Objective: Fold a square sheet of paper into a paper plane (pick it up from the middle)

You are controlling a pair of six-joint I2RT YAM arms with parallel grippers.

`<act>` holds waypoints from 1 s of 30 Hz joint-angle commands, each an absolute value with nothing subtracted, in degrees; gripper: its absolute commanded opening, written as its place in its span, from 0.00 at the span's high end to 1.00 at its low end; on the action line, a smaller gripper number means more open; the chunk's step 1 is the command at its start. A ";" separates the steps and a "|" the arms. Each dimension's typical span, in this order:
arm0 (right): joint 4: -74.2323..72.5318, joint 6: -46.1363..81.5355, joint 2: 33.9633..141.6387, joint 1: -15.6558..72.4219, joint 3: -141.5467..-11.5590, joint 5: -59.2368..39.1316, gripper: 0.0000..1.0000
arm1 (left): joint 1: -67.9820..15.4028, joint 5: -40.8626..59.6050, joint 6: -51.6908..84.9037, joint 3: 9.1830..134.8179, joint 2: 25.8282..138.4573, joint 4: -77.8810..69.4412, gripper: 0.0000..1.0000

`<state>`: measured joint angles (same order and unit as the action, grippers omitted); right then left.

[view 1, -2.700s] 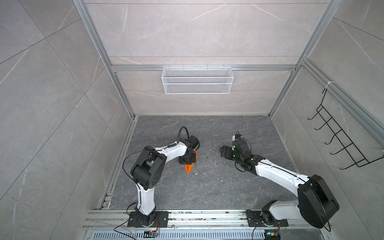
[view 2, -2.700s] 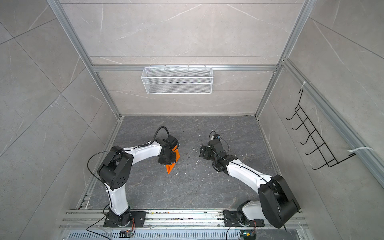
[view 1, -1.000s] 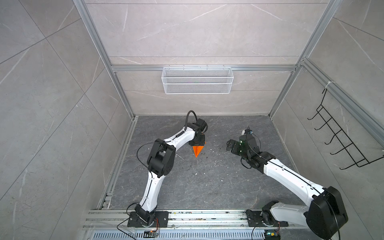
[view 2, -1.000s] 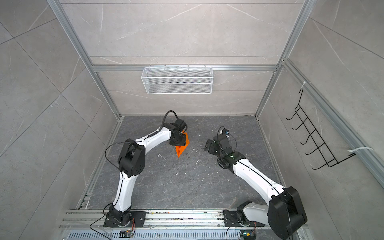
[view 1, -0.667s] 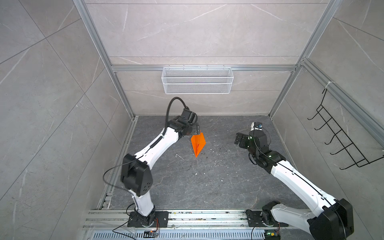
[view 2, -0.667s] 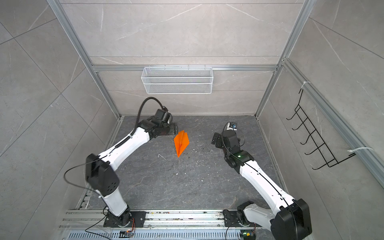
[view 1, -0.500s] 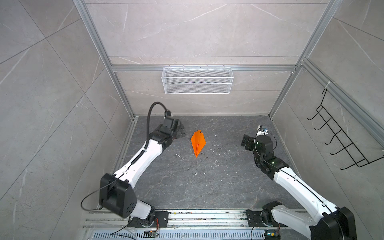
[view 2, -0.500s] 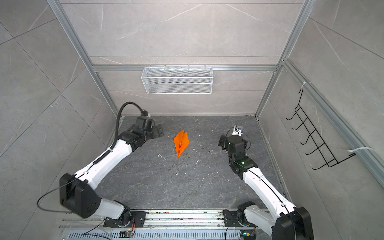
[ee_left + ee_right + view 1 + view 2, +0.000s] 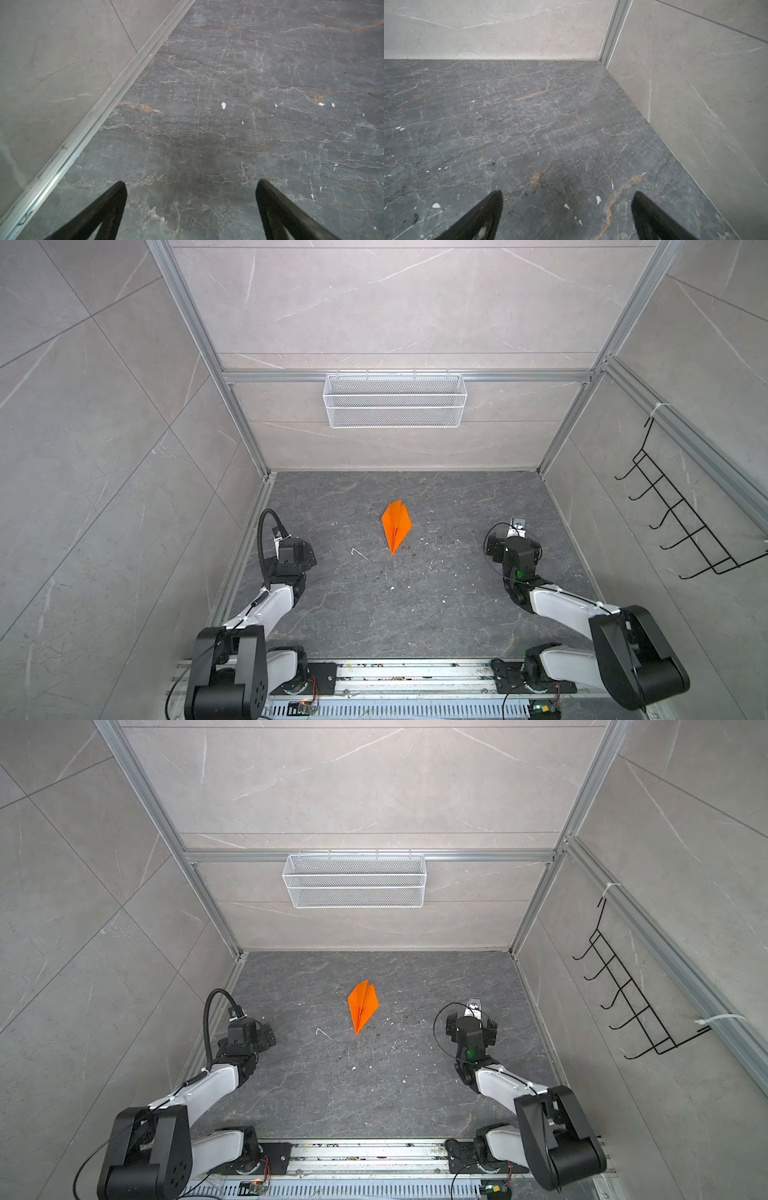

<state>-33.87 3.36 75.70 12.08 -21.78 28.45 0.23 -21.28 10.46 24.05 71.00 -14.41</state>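
The square sheet of paper now lies as an orange paper plane, a narrow dart with a centre crease. It rests flat on the dark floor in both top views, its tip pointing towards the near edge. My left gripper hovers near the left wall, well left of the plane. It stands open with only bare floor between its fingers. My right gripper is far to the plane's right, open and empty too. Neither wrist view shows the plane.
A white wire basket hangs on the back wall and a black hook rack on the right wall. Small white scraps dot the floor. A metal rail runs along the left wall beside my left gripper. The back right corner faces my right gripper.
My left gripper opened, let go of the plane and drew back to the left wall. The right arm drew back to the right. The plane lies still on the floor.
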 commanded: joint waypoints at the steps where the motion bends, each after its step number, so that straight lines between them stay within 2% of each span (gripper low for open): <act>1: -43.68 1.70 78.64 10.49 -20.34 21.63 0.01 | 2.27 -9.61 4.13 22.29 73.28 -33.88 0.01; 6: -52.52 0.56 82.95 7.59 -17.59 9.95 0.01 | 3.76 -3.33 1.69 18.94 78.01 -45.14 0.01; 10: -54.37 -1.42 86.13 7.30 -18.19 4.96 0.01 | 4.12 -1.52 1.14 18.10 81.69 -49.74 0.01; 13: -54.11 -1.71 86.80 7.22 -18.60 4.86 0.01 | 4.26 -2.42 1.72 18.18 84.19 -51.60 0.01; 15: -50.25 -0.10 86.74 7.25 -20.51 8.45 0.01 | 4.30 -2.38 1.93 19.18 86.16 -51.90 0.00; 30: -50.70 0.00 86.92 7.12 -20.39 8.54 0.01 | 4.25 -3.06 1.58 21.01 86.11 -47.81 0.00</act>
<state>-50.81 -0.23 86.54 7.35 -19.40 8.10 3.90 -3.31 2.76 19.46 85.89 -45.47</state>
